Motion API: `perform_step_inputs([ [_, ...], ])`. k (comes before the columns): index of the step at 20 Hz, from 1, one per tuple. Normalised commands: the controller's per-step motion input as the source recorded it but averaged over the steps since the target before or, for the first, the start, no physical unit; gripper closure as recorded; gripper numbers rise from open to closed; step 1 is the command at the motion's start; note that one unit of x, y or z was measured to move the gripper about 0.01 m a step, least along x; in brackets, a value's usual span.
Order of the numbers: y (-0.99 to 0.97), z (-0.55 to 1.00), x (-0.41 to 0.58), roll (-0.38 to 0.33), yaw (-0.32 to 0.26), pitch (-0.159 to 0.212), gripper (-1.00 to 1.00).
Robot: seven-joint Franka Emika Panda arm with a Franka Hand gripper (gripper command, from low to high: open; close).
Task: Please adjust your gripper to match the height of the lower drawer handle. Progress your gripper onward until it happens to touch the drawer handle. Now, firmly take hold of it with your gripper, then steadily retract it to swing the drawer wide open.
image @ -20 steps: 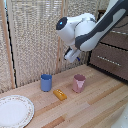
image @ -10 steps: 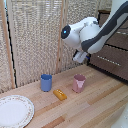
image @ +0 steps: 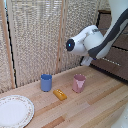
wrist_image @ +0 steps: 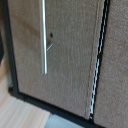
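In the exterior view my white and grey arm reaches down from the upper right. Its end, the gripper, hangs just off the dark brown cabinet, and its fingers are too small and blurred to read. The drawer is the tall brown front at the exterior view's right, and a faint pale line across it is the lower drawer handle. The wrist view faces that drawer front closely. It shows the slim silver handle with nothing touching it, and no fingers are in that picture.
On the wooden table stand a blue cup, a pink cup, a small orange block and a white plate. A woven screen forms the back wall. Another drawer sits above the tall one.
The arm's end has edged toward the cabinet at the exterior view's right. The cups, block and plate have not moved.
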Motion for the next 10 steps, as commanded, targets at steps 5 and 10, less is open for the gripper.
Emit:
perform_step_inputs([
  [5, -0.57, -0.31, 0.0, -0.16, 0.125, -0.03, -1.0],
  [10, -0.55, -0.29, 0.0, -0.111, 0.101, -0.049, -1.0],
])
